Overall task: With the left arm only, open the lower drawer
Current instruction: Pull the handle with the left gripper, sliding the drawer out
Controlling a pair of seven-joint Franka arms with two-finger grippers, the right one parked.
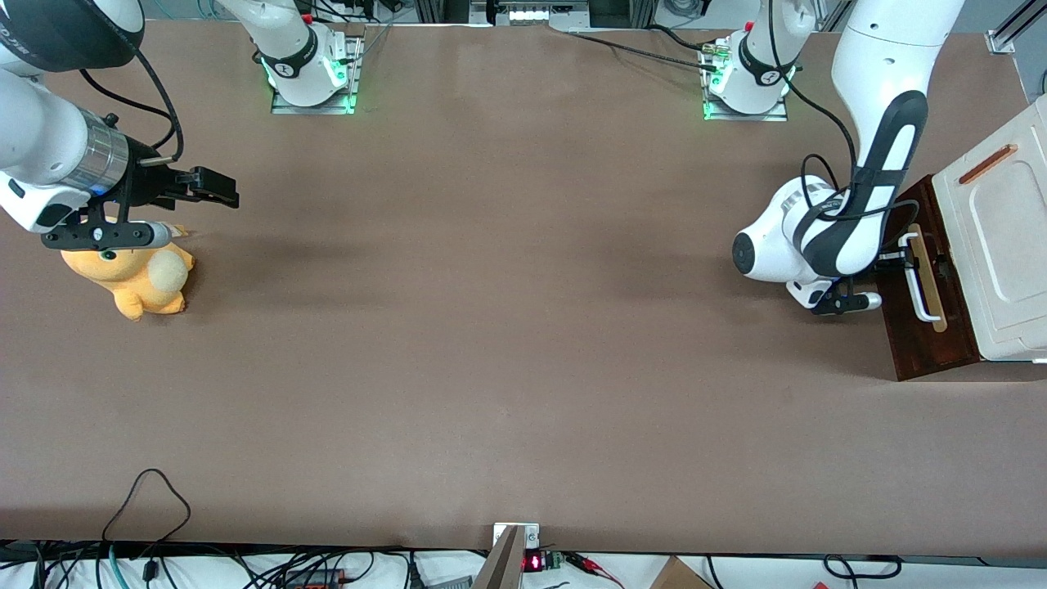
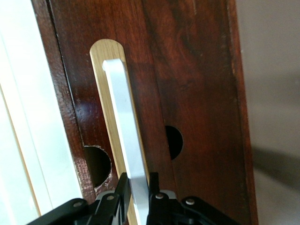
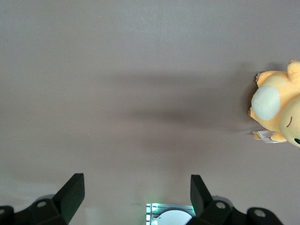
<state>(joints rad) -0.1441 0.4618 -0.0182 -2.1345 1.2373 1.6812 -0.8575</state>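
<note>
Tool (image 2: pixel 137 199) clamped on white bar handle (image 2: pixel 125 136) of lower drawer (image 1: pixel 916 327).

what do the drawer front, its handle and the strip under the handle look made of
Dark red-brown drawer front: wood, glossy varnish, visible grain. White bar handle: smooth, probably painted metal or plastic. Pale strip: light, matte wood with fine grain. The black two-finger gripper has its fingers around the handle.

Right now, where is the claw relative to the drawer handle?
The claw sits at the working arm's end of the table, in front of the lower drawer, its fingers straddling the white handle.
</note>
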